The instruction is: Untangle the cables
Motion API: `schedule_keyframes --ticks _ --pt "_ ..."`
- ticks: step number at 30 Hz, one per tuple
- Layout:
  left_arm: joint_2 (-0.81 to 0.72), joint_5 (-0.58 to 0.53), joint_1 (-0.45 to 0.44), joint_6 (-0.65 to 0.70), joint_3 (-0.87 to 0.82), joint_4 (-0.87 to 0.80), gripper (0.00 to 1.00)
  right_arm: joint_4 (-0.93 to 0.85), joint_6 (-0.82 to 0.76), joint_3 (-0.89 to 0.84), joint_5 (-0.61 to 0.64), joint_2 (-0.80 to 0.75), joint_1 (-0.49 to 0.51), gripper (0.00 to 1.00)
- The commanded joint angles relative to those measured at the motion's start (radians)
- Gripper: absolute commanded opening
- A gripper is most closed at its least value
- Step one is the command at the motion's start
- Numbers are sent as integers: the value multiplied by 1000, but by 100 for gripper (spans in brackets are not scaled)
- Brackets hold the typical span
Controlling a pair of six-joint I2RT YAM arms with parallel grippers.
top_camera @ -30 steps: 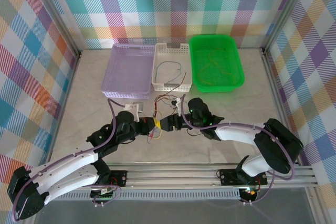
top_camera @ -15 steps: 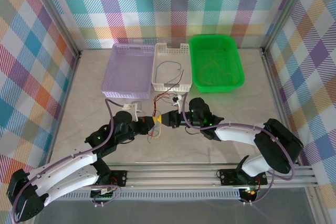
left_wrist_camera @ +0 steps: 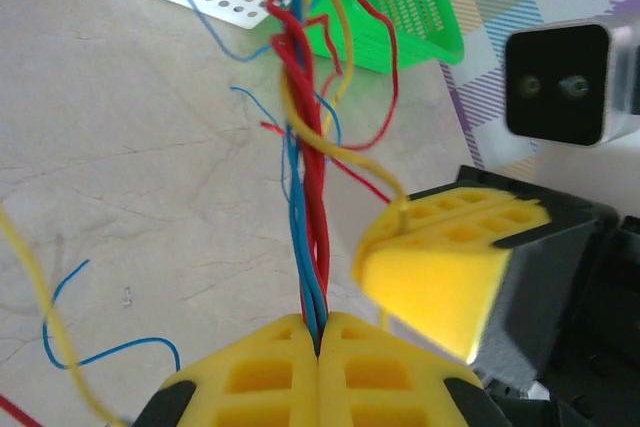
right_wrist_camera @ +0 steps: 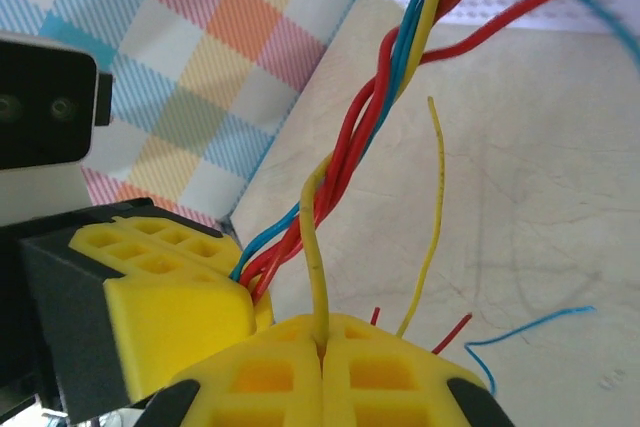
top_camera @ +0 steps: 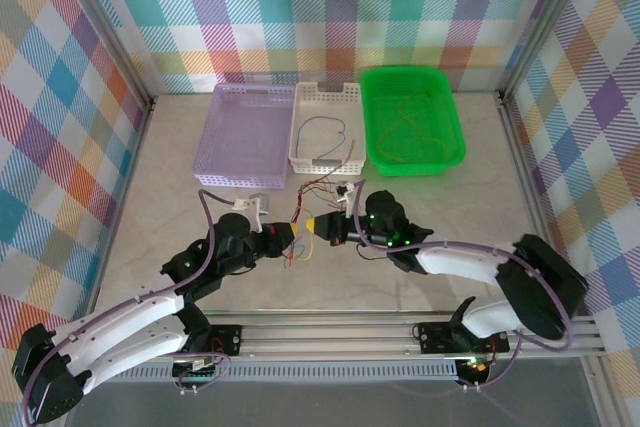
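Observation:
The cables (top_camera: 320,190) hang as a twisted bundle of red, blue and yellow wires above the table, just in front of the white basket. My left gripper (top_camera: 289,236) is shut on the red and blue strands (left_wrist_camera: 308,247) at the bundle's near end. Right beside it, my right gripper (top_camera: 320,227) is shut on a single yellow cable (right_wrist_camera: 316,247) that leaves the twist (right_wrist_camera: 385,97). In the left wrist view the right gripper's yellow fingers (left_wrist_camera: 440,267) sit close to my left gripper (left_wrist_camera: 320,332). Loose ends hang above the table.
Three baskets stand in a row at the back: purple (top_camera: 240,142), white (top_camera: 308,152) holding a blue-grey wire (top_camera: 327,127), and green (top_camera: 452,142) holding a yellowish wire (top_camera: 408,129). Checked walls and metal rails enclose the table (top_camera: 170,197).
My right gripper has closed onto the yellow cable and shifted slightly back and right. The left gripper keeps its hold on the red and blue strands.

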Motion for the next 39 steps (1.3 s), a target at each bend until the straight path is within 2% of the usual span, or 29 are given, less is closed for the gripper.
schedule_keyframes --ticks 1,3,8,12,17,25,29,34,39 --pt "-31 -17 0 16 -14 -20 0 -159 -52 -23 141 -151 -47 0" --pt "-43 -20 0 23 -15 -47 0 -237 -43 -47 149 -241 -114 0" --pt "-73 -31 0 45 -12 -115 0 -364 -20 -95 76 -421 -298 0" --pt "-85 -33 2 75 4 -187 0 -481 -33 -88 46 -525 -400 0" --pt "-108 -54 3 130 43 -342 0 -662 -69 -31 28 -608 -532 0" --pt "-184 -174 17 162 95 -523 0 -875 -95 65 -30 -683 -763 0" --pt "-163 -189 31 148 117 -532 0 -921 -102 124 -54 -684 -803 0" --pt "-96 -177 37 184 160 -537 0 -954 -118 240 -11 -691 -803 0" --pt "-21 -156 35 228 223 -547 0 -948 -111 360 11 -587 -803 0"
